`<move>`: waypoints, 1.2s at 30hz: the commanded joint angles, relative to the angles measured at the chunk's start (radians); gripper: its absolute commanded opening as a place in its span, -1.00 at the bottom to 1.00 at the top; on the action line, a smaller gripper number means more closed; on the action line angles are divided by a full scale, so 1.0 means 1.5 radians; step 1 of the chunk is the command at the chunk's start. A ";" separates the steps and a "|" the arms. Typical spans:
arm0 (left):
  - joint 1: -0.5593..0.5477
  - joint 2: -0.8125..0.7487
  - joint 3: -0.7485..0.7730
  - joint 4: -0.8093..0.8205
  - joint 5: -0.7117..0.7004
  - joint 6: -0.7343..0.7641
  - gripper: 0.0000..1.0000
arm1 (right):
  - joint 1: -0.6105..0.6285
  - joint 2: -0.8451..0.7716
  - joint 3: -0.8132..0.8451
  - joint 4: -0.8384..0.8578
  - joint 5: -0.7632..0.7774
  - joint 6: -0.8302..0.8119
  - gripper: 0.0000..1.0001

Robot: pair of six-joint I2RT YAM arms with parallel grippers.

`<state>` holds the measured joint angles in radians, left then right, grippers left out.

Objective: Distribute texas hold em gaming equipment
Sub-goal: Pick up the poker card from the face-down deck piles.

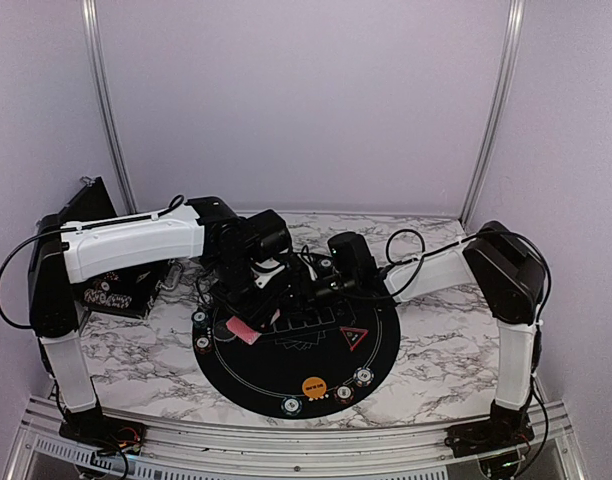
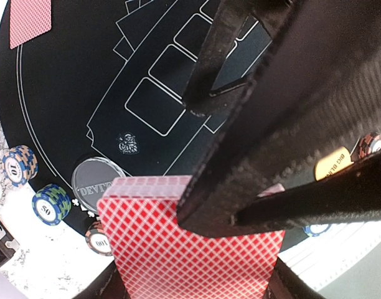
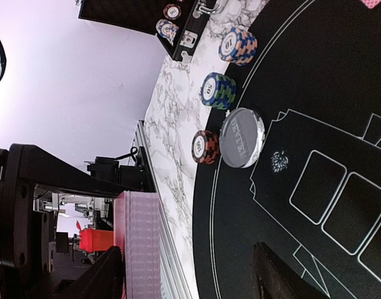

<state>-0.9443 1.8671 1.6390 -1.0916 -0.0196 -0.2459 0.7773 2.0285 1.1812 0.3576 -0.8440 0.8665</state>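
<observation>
Dealing looks barely begun: one card (image 1: 241,330) lies back-up on the mat's (image 1: 276,375) left part, chip stacks (image 1: 200,318) sit at its left rim, more chips (image 1: 291,405) and an orange button (image 1: 313,385) at its near rim, yet the deck (image 2: 178,249) hangs above the mat, clamped in the left jaws, the right jaws gaping beside it (empty, as far as I see). The dealer disc (image 3: 241,138) lies just inside the left rim.

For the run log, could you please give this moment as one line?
left hand: holding card deck | right hand: open, by deck | one card on mat
</observation>
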 commanded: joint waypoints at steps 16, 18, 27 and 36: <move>-0.002 -0.033 0.026 -0.021 -0.009 0.002 0.04 | 0.032 0.028 0.018 0.037 0.000 0.026 0.41; -0.001 -0.035 0.029 -0.021 -0.010 0.002 0.04 | 0.033 0.034 0.019 0.020 0.011 0.013 0.40; -0.002 -0.048 0.024 -0.021 -0.015 -0.001 0.04 | 0.008 0.023 -0.001 -0.023 0.050 -0.024 0.35; -0.002 -0.049 0.023 -0.021 -0.014 -0.002 0.04 | -0.009 0.005 -0.008 -0.042 0.057 -0.039 0.34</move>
<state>-0.9443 1.8637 1.6409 -1.0958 -0.0360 -0.2462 0.7933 2.0453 1.1873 0.3817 -0.8257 0.8379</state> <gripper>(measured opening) 0.657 0.670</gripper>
